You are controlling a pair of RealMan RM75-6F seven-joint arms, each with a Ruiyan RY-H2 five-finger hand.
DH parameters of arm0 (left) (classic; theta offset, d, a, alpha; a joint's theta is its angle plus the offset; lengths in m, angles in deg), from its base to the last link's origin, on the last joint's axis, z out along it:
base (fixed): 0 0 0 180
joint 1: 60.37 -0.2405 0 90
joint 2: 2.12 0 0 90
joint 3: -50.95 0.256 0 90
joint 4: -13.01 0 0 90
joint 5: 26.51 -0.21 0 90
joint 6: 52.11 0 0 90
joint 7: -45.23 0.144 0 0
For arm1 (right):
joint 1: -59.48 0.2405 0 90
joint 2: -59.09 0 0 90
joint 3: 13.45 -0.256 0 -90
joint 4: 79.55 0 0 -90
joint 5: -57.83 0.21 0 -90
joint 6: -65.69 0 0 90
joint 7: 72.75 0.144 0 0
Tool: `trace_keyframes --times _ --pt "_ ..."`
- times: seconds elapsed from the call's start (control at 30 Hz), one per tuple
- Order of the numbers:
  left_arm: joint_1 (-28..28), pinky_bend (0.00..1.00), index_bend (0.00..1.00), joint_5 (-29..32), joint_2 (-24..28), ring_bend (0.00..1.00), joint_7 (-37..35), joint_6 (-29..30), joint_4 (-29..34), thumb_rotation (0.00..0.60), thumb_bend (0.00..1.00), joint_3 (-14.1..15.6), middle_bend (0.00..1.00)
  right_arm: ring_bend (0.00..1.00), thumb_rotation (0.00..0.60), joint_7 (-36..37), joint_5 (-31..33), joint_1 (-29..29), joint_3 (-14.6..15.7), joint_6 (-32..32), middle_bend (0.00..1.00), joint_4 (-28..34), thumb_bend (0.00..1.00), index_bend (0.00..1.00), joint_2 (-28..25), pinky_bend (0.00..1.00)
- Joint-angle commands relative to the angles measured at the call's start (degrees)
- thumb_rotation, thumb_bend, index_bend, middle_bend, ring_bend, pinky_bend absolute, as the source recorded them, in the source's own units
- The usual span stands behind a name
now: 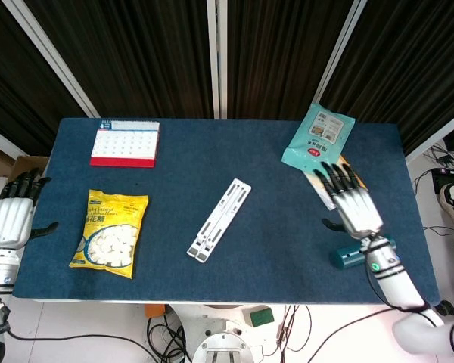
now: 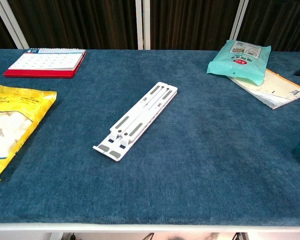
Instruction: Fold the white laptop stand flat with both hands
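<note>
The white laptop stand point(image 1: 219, 219) lies flat and folded on the blue table, running diagonally near the middle; in the chest view the stand point(image 2: 136, 119) has nothing touching it. My right hand point(image 1: 352, 203) hovers far to the right with its fingers spread and empty. At the table's left edge my left hand point(image 1: 13, 215) is off the table, fingers apart, holding nothing. Only a fingertip of my right hand shows in the chest view.
A yellow snack bag point(image 1: 111, 233) lies at the left, a red-edged desk calendar point(image 1: 125, 143) at the back left. A teal wipes pack point(image 1: 318, 136) rests on a tan envelope point(image 1: 339, 180) at the back right. A teal object point(image 1: 353, 256) sits near the right front edge.
</note>
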Motion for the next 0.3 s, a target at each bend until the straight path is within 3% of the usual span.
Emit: trace_keyframes --times 0.03,0.3 --pt "-3.56 0.16 0.18 -3.33 1.19 0.07 0.97 4.26 2.55 0.600 0.00 2.43 0.06 0.00 0.600 9.91 -1.49 -10.38 4.17 8.42 0.03 2.71 0.08 0.00 -5.81 0.00" --pt "-9.06 0.16 0.18 -8.70 1.42 0.07 3.85 10.02 6.29 0.600 0.00 6.44 0.07 0.00 0.600 20.90 -7.91 -17.93 6.65 12.70 0.04 -2.76 0.10 0.00 -6.51 0.00"
